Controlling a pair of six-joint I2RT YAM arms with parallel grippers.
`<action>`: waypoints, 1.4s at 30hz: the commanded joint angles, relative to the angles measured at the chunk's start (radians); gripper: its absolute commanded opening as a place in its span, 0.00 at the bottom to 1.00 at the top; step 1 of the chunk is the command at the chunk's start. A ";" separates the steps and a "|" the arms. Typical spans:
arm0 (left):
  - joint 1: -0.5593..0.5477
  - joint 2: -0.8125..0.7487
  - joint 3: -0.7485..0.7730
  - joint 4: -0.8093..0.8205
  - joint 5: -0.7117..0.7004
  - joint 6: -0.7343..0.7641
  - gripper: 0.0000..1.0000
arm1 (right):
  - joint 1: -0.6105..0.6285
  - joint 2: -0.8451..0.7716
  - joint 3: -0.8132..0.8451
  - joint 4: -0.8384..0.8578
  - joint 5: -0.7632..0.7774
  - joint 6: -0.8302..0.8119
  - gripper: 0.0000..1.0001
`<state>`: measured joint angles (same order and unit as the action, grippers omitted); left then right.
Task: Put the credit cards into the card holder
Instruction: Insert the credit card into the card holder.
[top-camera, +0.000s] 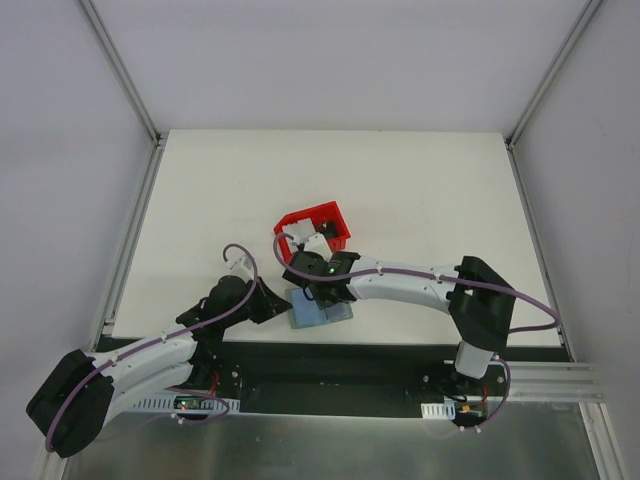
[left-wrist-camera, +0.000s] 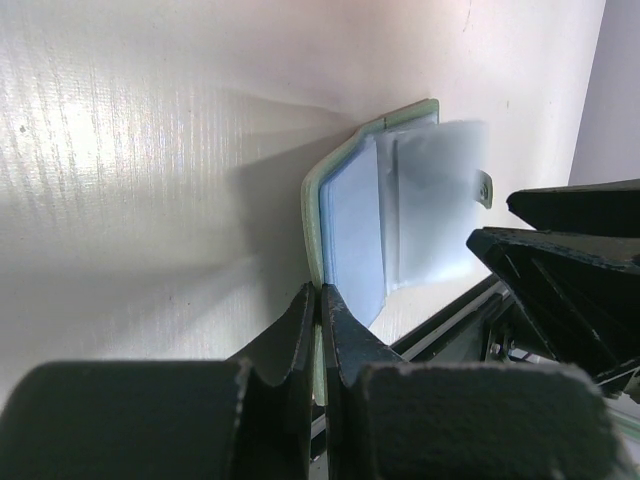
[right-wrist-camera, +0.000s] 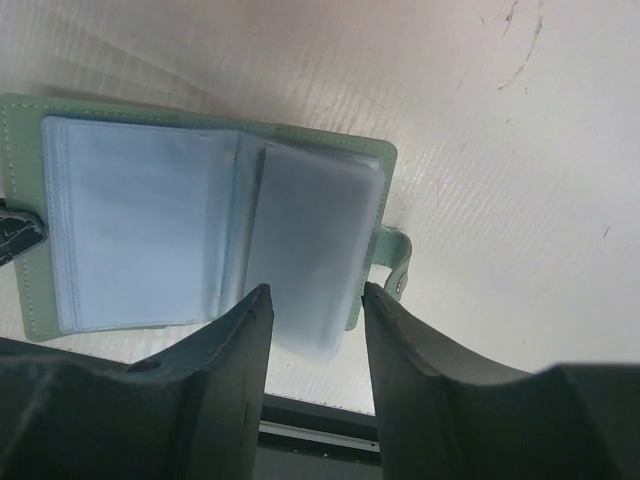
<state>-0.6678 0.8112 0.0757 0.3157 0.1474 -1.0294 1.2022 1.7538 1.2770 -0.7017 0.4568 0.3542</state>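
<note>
The card holder (right-wrist-camera: 150, 230) lies open and flat on the table (top-camera: 400, 190), close to its near edge and just in front of the red bin (top-camera: 335, 212). Its clear pockets face up and its snap tab (right-wrist-camera: 397, 258) sticks out on one side. The left claw (left-wrist-camera: 319, 300) is clenched on the thin green rim of the cover, pinning that side down. The right claw (right-wrist-camera: 314, 300) hangs over the other half with its jaws partly apart and a pale leaf (right-wrist-camera: 310, 240) between them. I cannot tell whether that leaf is a card or a loose pocket, or whether the jaws press on it. Some pale pieces (top-camera: 300, 240) sit in the bin, likely the cards, though they are too small to make out. The holder looks light and floppy, so it would probably slide or fold shut if pushed without that pinch on the rim. The pockets are thin, soft film (likely to buckle or stick together at the mouth). A card is stiff, flat and slick, so it is best taken by its two long edges near one end. That leaves the far end free to find the pocket mouth at a shallow slant.
</note>
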 joint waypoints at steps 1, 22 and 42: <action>-0.003 -0.009 -0.002 0.010 -0.016 0.015 0.00 | 0.008 0.039 0.053 -0.048 0.002 0.000 0.44; -0.001 -0.009 -0.011 0.003 -0.022 0.011 0.00 | -0.043 -0.030 -0.149 0.163 -0.159 0.071 0.51; -0.003 -0.004 -0.004 0.003 -0.017 0.011 0.00 | -0.090 0.004 -0.222 0.268 -0.309 0.108 0.50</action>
<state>-0.6678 0.8047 0.0750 0.3088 0.1471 -1.0294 1.1244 1.7367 1.0801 -0.4648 0.1970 0.4366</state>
